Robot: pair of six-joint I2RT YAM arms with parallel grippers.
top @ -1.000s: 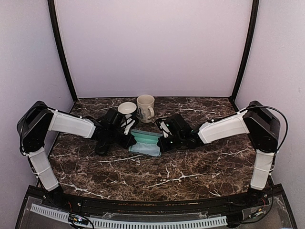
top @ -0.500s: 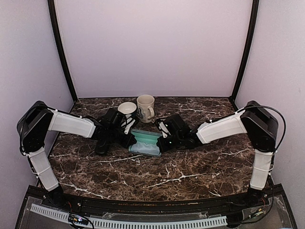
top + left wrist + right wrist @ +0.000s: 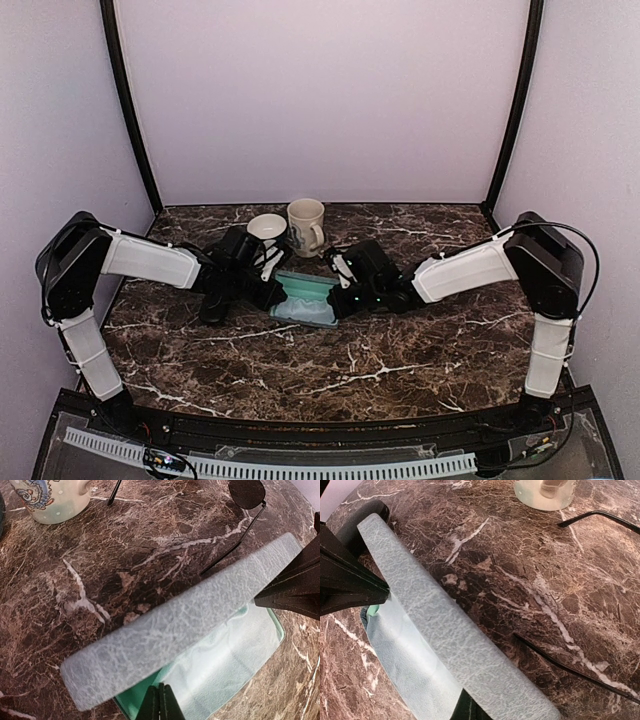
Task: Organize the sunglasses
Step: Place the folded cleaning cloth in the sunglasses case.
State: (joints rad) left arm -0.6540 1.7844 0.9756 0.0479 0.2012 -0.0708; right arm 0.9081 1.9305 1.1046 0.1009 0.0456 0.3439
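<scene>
Left tool at case lid; wire sunglasses only wrist-visible.

Dark brown marble table with white veins; grey-blue crackled case, mint-green lining; cream mug with blue swirls and dots; black sunglasses

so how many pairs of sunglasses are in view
1: a thin black wire-framed pair on the table, beyond the open grey-blue case, near the mug. Another may be hidden.

Case between left hand and right hand; mug and sunglasses behind it.
</scene>
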